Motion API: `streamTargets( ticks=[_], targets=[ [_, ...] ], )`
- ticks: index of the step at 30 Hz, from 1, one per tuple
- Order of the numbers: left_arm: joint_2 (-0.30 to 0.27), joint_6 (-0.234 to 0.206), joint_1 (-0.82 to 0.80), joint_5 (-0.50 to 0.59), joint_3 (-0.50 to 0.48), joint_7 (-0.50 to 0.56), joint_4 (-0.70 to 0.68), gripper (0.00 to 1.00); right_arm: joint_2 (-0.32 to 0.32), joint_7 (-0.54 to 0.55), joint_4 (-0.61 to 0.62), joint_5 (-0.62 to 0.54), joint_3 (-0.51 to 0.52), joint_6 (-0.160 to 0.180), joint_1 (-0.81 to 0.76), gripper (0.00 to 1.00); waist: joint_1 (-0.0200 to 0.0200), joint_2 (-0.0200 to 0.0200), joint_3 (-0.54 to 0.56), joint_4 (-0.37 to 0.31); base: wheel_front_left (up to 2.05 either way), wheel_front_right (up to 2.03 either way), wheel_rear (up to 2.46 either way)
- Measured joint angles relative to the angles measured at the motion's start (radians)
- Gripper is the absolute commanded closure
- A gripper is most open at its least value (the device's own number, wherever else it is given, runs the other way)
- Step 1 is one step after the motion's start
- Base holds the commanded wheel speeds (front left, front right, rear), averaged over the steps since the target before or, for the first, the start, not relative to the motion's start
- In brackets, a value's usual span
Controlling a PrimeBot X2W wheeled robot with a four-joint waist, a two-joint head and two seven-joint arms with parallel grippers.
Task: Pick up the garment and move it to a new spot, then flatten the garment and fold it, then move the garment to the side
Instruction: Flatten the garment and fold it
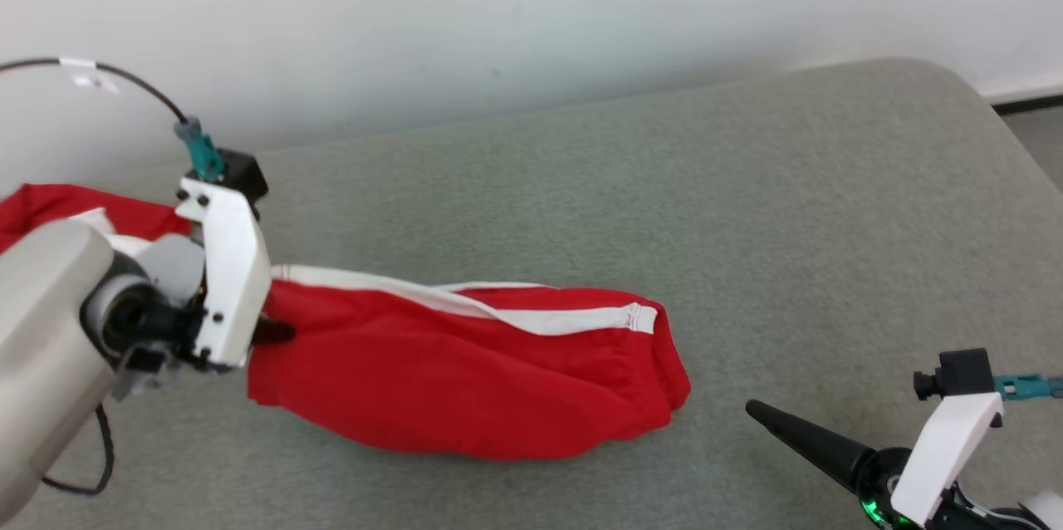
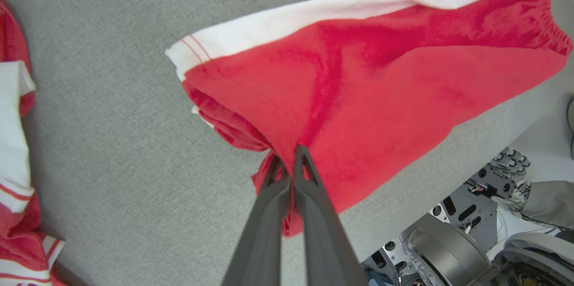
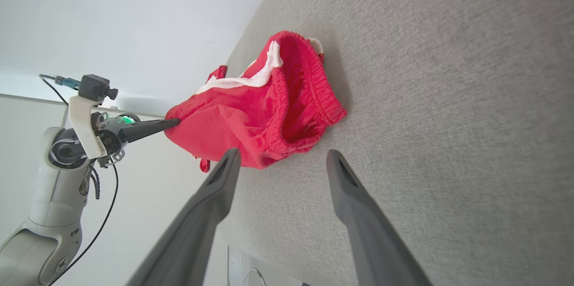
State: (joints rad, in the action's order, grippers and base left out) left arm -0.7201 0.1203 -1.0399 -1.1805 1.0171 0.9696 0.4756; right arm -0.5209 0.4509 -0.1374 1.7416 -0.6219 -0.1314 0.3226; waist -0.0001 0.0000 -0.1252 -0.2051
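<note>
Red garment (image 3: 260,111) beyond wide-apart right pincer (image 3: 283,153)

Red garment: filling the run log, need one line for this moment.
left gripper: shut on red garment | right gripper: open, apart

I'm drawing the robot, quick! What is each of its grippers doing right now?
Left gripper: closed, pinching an edge of the red fabric shorts with white side stripes.
Right gripper: open, holding nothing.

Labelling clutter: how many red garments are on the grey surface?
2. The red shorts are in the middle, pinched by the left gripper; a second garment sits far left, partly hidden.
</note>
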Motion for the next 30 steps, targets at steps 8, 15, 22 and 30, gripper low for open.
streamTargets(
  ticks=[8, 15, 22, 30],
  targets=[
    [-0.075, -0.086, 0.168, -0.062, -0.011, -0.044, -0.139, 1.0, -0.015, -0.009, 0.013, 0.003, 0.011, 0.0, -0.027, 0.0, 0.0, 0.0, 0.04, 0.084, 0.0, 0.0, 0.0],
    [-0.055, -0.107, 0.273, -0.086, -0.012, -0.141, -0.111, 0.0, -0.025, -0.008, 0.013, -0.005, 0.012, 0.0, -0.021, 0.0, 0.0, 0.0, 0.044, 0.091, 0.0, 0.0, 0.0],
    [-0.068, -0.075, 0.259, -0.035, -0.04, -0.258, -0.121, 0.0, -0.041, -0.089, 0.044, -0.098, 0.021, 0.0, -0.014, 0.0, 0.0, 0.0, 0.076, 0.096, 0.0, 0.0, 0.0],
    [-0.109, -0.153, 0.297, 0.099, -0.118, -0.612, -0.224, 0.0, -0.023, -0.421, 0.037, -0.375, 0.107, 0.0, 0.006, 0.0, 0.0001, 0.0, 0.105, 0.101, 0.0, 0.0, 0.0]
  ],
)
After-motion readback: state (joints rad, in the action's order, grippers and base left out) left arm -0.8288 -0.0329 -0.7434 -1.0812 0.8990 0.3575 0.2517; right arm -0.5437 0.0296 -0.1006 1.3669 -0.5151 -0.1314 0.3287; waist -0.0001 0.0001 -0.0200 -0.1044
